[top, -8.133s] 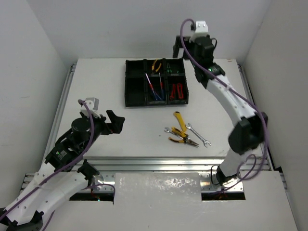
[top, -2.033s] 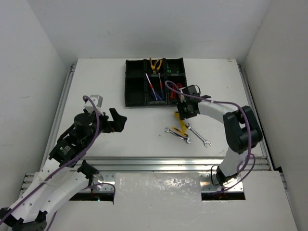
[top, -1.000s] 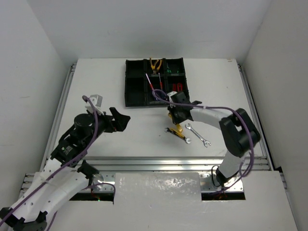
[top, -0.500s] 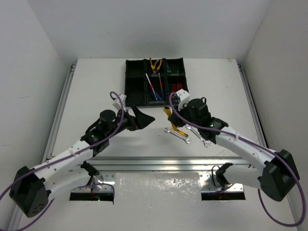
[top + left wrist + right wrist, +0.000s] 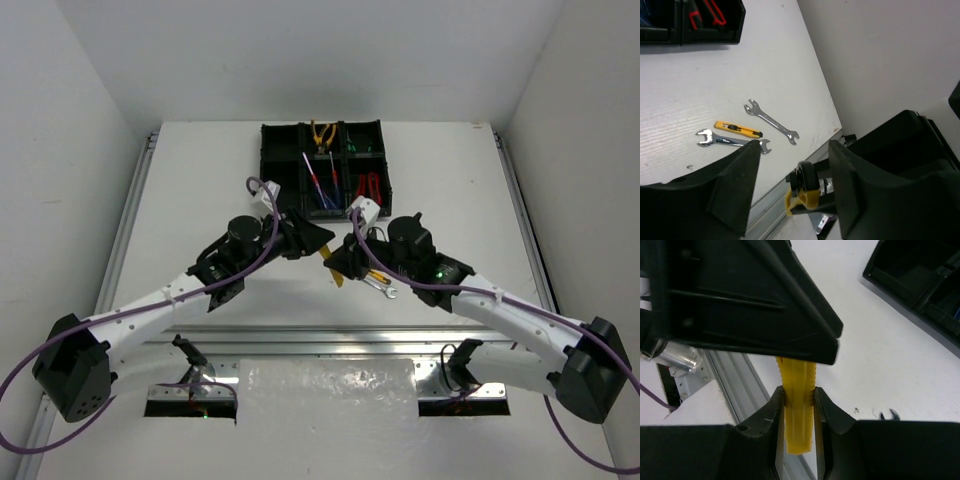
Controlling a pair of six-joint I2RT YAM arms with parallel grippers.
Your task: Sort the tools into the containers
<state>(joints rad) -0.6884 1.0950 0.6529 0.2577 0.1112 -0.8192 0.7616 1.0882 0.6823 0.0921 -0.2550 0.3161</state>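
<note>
My right gripper (image 5: 798,392) is shut on the yellow body of a utility knife and holds it above the table, right gripper (image 5: 342,264). My left gripper (image 5: 312,240) meets it mid-table. Its fingers (image 5: 735,190) straddle the knife's black and yellow end (image 5: 801,199), still apart, with a gap on the left side. The black six-compartment tray (image 5: 263,170) stands at the back. It holds yellow pliers (image 5: 323,133), blue and red screwdrivers (image 5: 320,185) and red cutters (image 5: 368,187).
Two silver wrenches (image 5: 771,121) (image 5: 732,141) and a second yellow utility knife (image 5: 737,130) lie on the table right of centre. One wrench (image 5: 385,290) shows beside the right arm. An aluminium rail (image 5: 330,340) runs along the near table edge.
The right gripper lifted a yellow utility knife off the table and carried it left. The left arm swung in to the centre and its jaws have narrowed around the knife.
</note>
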